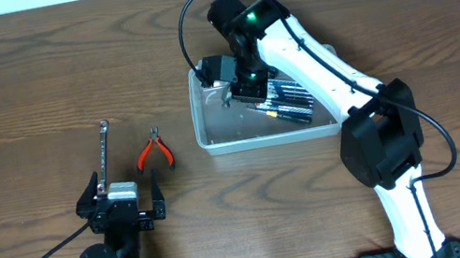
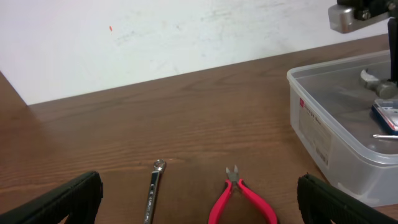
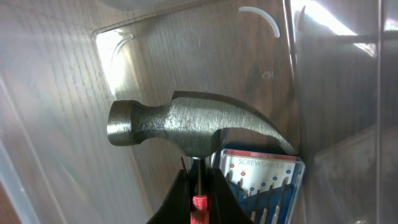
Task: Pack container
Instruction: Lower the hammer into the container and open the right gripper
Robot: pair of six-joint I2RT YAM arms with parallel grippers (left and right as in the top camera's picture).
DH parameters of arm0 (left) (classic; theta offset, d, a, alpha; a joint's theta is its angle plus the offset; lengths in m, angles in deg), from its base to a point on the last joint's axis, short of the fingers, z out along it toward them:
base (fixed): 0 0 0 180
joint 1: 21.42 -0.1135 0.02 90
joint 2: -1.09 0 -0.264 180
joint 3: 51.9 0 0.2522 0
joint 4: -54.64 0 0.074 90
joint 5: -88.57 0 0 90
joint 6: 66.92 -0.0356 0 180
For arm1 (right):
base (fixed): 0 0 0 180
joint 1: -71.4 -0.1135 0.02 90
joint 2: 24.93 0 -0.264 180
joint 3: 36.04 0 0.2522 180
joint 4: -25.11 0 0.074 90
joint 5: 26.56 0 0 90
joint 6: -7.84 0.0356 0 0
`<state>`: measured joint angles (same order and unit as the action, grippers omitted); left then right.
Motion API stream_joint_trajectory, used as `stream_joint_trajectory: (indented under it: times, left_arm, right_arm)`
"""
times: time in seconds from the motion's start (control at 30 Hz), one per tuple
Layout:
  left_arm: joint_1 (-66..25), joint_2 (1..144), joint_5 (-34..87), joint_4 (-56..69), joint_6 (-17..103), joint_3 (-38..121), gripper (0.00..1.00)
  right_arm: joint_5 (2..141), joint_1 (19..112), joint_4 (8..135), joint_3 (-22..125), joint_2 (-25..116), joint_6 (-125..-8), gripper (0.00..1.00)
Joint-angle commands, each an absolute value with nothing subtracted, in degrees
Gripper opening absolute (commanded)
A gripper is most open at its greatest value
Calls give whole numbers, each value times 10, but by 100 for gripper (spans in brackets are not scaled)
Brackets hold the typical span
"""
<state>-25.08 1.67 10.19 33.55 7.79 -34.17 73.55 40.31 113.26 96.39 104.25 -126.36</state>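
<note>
The container (image 1: 222, 135) sits on the wooden table (image 1: 13, 82) right of centre in the overhead frame, its long side running across the picture. The right gripper (image 1: 246, 83) reaches down into the container's upper-left corner, its fingers pressed together on the neck of a hammer (image 3: 186, 127) just under the steel head. In the right wrist view the head hangs over the clear floor, the claw pointing towards the right of the frame. A blue screwdriver set (image 3: 261, 180) lies in the container beside the hammer – along the right half in the overhead view.

The left gripper (image 1: 124, 200) is at the lower left of the overhead frame, spread wide and holding nothing. Just above it on the table lie a wrench (image 1: 103, 156) and red-handled pliers (image 1: 154, 152) – side by side, apart, both left of the container.
</note>
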Motion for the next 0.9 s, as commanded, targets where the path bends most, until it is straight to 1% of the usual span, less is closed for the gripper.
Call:
stream_joint_trajectory:
  times: [0.0, 0.33, 0.57, 0.87]
  left_arm:
    - [-253, 13, 99, 331, 73, -358, 98]
    - [-253, 13, 99, 331, 73, -358, 98]
    - [-253, 13, 99, 331, 73, -358, 98]
    - [-253, 13, 99, 331, 73, -358, 98]
  right_arm:
    - [745, 402, 1126, 944, 1027, -1270, 1]
    - [745, 402, 1097, 877, 1027, -1268, 1]
    - [745, 402, 1086, 875, 1027, -1259, 4]
    - [752, 402, 1082, 874, 1027, -1259, 2]
